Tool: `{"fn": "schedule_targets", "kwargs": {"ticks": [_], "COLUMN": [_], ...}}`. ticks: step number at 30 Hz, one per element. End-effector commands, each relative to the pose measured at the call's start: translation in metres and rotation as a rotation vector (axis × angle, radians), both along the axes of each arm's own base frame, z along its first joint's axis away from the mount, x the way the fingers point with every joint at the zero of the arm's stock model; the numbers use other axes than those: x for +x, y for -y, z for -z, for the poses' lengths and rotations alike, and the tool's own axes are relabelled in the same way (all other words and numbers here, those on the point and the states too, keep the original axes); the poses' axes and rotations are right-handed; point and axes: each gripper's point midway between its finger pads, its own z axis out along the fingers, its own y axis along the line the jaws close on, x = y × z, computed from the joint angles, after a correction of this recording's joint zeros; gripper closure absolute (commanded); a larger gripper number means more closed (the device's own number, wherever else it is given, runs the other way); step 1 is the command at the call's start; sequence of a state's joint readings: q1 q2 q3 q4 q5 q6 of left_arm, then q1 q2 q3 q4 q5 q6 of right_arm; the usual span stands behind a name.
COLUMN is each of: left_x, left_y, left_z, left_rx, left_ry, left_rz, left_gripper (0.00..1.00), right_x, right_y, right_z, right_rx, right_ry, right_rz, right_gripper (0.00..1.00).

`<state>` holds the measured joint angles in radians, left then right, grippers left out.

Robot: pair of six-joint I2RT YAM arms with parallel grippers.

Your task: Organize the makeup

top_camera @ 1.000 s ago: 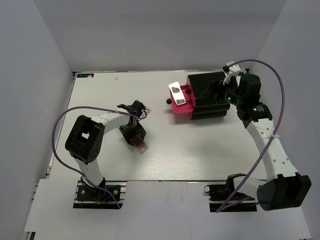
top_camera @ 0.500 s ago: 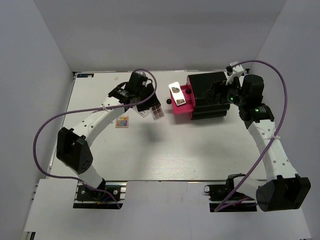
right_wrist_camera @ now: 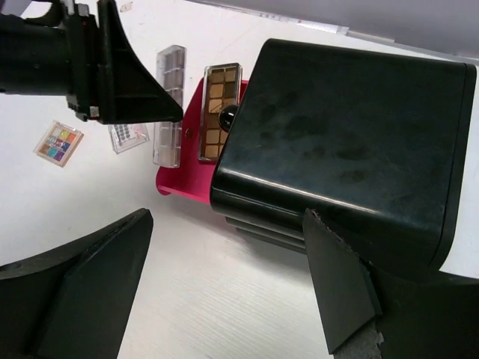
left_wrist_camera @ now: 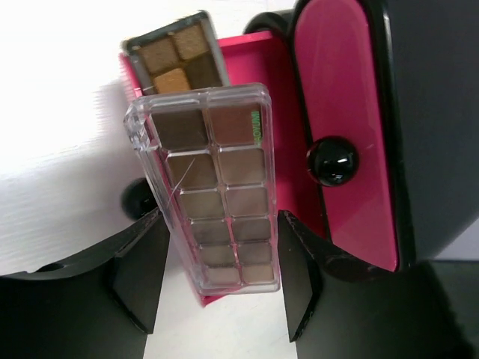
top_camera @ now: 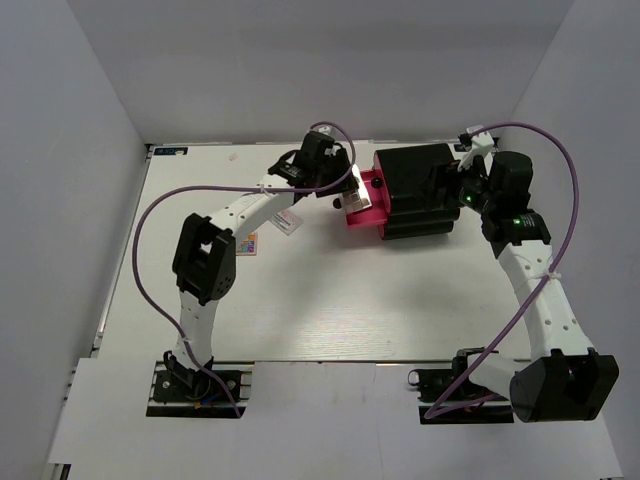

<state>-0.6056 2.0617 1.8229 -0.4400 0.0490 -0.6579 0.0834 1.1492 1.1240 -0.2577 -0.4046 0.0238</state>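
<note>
Lengthwise, brown palette [left_wrist_camera: 213,172] pinched inside left gripper [left_wrist_camera: 218,232].

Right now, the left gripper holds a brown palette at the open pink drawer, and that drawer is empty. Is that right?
No: the pink drawer already holds a golden palette, as the left wrist view shows. The left gripper does hold the brown palette there.

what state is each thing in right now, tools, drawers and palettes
left tool: shut on the clear palette
clear palette: held at the pink drawer, not yet released
pink drawer: pulled out
gold palette: lying in the pink drawer
second drawer: shut
right tool: open, empty
colourful palette: flat on the table
small clear case: flat on the table
</note>
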Motion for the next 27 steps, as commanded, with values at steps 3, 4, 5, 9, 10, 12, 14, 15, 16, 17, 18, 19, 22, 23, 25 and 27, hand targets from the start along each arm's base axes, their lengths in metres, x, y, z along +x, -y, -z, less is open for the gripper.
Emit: {"fn": "schedule_targets", "kwargs": {"ticks": [3,4,5,9,10,12,14,15,16,17,18,19,22,23,25,27], "left_x": [0.011,0.011,0.008,0.008,0.007,0.007,0.008,0.004,0.005,0.006,0.006,0.006,0.007,0.008,0.008,0.008], "left_y": [0.025,0.025,0.03,0.03,0.03,0.03,0.03,0.035,0.035,0.035,0.035,0.035,0.036,0.034,0.033,0.032], "left_z": [-0.065,-0.06,-0.059,-0.047,-0.042,-0.037,-0.034,-0.032,-0.029,-0.029,-0.03,-0.029,-0.028,-0.029,-0.035,-0.048], "left_rx": [-0.129,-0.121,-0.121,-0.105,-0.098,-0.093,-0.089,-0.088,-0.084,-0.081,-0.077,-0.075,-0.07,-0.065,-0.07,-0.081], "left_ry": [0.161,0.15,0.147,0.12,0.106,0.096,0.089,0.084,0.077,0.076,0.072,0.069,0.066,0.068,0.081,0.103], "left_rz": [0.057,0.057,0.067,0.066,0.067,0.069,0.065,0.073,0.073,0.07,0.069,0.071,0.071,0.063,0.058,0.053], "left_gripper": [0.88,0.88,0.87,0.78,0.77,0.73,0.69,0.66,0.6,0.56,0.51,0.42,0.19,0.17,0.12,0.02], "right_x": [0.002,0.002,0.003,0.003,0.003,0.003,0.003,0.004,0.004,0.003,0.003,0.004,0.004,0.004,0.003,0.003], "right_y": [0.0,0.0,-0.001,-0.001,-0.001,-0.001,0.0,0.001,0.0,-0.001,0.001,0.001,0.002,0.002,0.002,0.003], "right_z": [-0.011,-0.01,-0.01,-0.007,-0.007,-0.007,-0.008,-0.006,-0.007,-0.006,-0.006,-0.008,-0.008,-0.007,-0.007,-0.006], "right_rx": [0.02,0.021,0.023,0.023,0.023,0.026,0.027,0.027,0.028,0.029,0.03,0.031,0.035,0.036,0.037,0.037], "right_ry": [0.046,0.043,0.042,0.033,0.033,0.032,0.035,0.03,0.031,0.029,0.028,0.031,0.03,0.028,0.027,0.024], "right_rz": [-0.013,-0.014,-0.018,-0.02,-0.02,-0.021,-0.02,-0.017,-0.018,-0.023,-0.018,-0.019,-0.017,-0.019,-0.019,-0.019], "right_gripper": [0.13,0.13,0.13,0.13,0.13,0.13,0.13,0.13,0.13,0.13,0.13,0.13,0.13,0.13,0.13,0.13]}}
